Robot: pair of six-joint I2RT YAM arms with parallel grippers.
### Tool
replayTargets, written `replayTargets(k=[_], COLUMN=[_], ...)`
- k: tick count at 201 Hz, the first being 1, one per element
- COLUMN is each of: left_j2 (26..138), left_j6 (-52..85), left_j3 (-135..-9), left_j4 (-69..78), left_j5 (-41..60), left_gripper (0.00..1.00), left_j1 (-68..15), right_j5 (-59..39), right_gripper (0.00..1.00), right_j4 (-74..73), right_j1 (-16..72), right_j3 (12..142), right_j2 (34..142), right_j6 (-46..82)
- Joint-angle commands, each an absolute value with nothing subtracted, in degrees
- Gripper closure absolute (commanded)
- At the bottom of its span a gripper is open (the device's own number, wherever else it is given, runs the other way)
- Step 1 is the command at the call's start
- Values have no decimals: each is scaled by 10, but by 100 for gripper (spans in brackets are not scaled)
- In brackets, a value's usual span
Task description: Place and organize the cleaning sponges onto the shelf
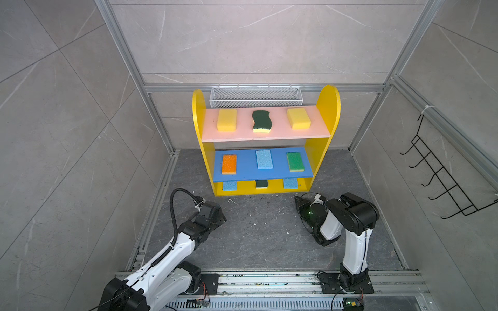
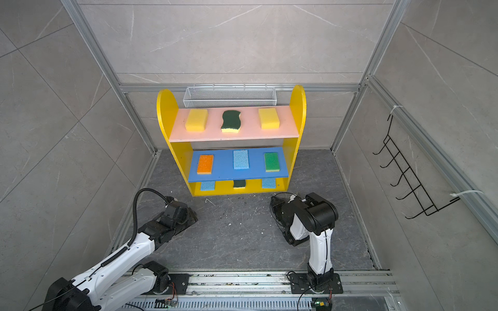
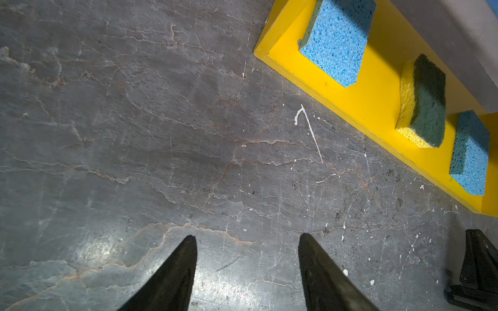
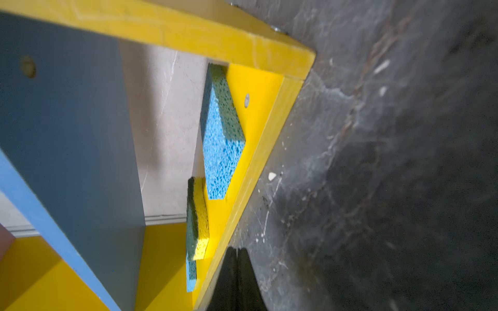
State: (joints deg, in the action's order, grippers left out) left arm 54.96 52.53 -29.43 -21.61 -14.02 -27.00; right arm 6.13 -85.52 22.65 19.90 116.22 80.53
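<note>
While the left claw (image 3: 248,237) sits low over the dark desk (image 3: 134,134) with its two fingers spread apart and nothing between them, the right claw (image 4: 237,251) has its fingers pressed together, also empty, tip close to the front right corner of the shelf (image 1: 327,107) base. Both arms are out in front of the shelf and neither is touching a sponge

All nine sponges are on the shelf, three per level, spaced out in a row:
- pink top board: left yellow sponge (image 1: 227,120), top scourer (image 1: 261,121) dark side up in the middle, right yellow sponge (image 1: 298,118) turned a little
- blue middle board: orange sponge (image 1: 229,164), middle blue sponge (image 1: 264,159), green sponge (image 1: 295,161)
- yellow base: bottom-left blue sponge (image 1: 230,185), bottom scourer (image 1: 261,184), bottom-right blue sponge (image 1: 290,183). In both top views only their front ends poke out from under the blue board, but the left wrist view shows all three lying flat on the base

The shelf stands at the back of the desk. Behind it a white mesh basket (image 1: 256,97) hangs on the back wall rail, and a black hook rack (image 1: 442,175) hangs on the right wall, well apart from everything
</note>
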Motion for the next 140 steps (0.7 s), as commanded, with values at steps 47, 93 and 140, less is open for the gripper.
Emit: replayTargets(k=[47, 93, 140], left_j2=[570, 563, 527], left_j6=[541, 558, 582], left_j3=[-291, -280, -249], left_j4=[-179, -177, -172], left_j5=[-153, -160, -169], left_gripper=[36, 36, 36], left_j1=[-272, -272, -272], right_j5=[130, 107, 104], right_gripper=[100, 100, 100], right_j4=[-796, -737, -616], right_j1=[229, 224, 222], right_j3=[246, 266, 283], right_j2=[1211, 1192, 1121], right_j6=[833, 833, 793])
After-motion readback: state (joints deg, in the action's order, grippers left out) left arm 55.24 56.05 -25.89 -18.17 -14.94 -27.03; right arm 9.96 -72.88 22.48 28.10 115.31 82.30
